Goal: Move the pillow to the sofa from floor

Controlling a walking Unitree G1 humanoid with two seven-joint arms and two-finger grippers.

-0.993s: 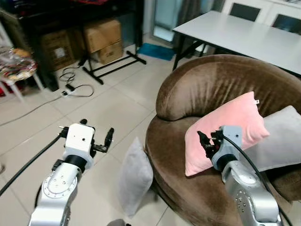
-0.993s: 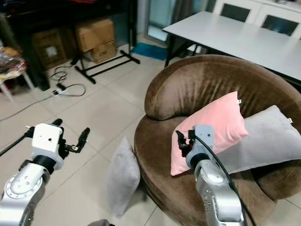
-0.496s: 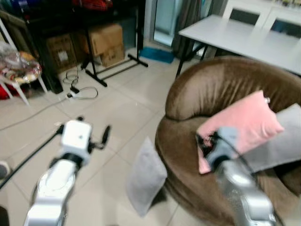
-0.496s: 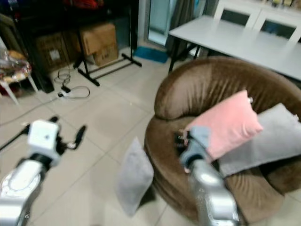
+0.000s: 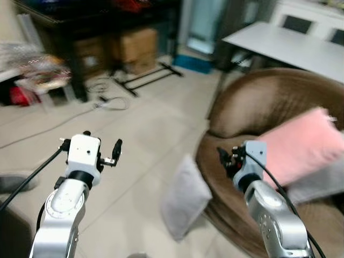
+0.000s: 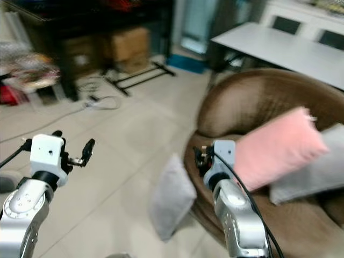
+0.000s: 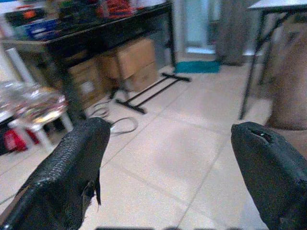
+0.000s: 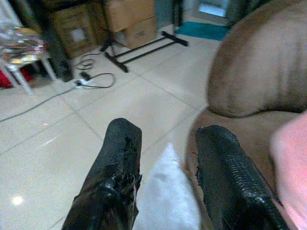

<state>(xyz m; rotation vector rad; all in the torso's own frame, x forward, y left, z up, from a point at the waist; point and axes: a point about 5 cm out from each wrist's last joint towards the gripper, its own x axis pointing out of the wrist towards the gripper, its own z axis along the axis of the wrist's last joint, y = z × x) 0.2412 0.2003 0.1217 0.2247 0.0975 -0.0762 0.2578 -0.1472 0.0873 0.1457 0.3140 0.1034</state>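
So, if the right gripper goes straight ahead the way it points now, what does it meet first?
Most likely the grey pillow leaning on the sofa: in the right wrist view it sits between the open fingers of the right gripper. Depth is unclear; it may pass over to the floor.

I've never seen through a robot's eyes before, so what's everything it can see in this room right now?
Floor pillow: one, grey, standing on the tiled floor, leaning against the sofa's front.
Sofa: one, brown, round-backed, on the right.
Pink pillow: one, on the sofa seat against its back.
Grey sofa pillow: one, on the sofa beside the pink one.
Table: one, white top, dark legs, behind the sofa.
Cardboard boxes: a few, brown, under the dark shelving at the far wall.
Cables: dark and white, on the floor near the boxes.
Mat: one, blue, far floor.
Left gripper: black fingers open, raised over bare floor.
Right gripper: black fingers open, aimed toward the floor pillow.
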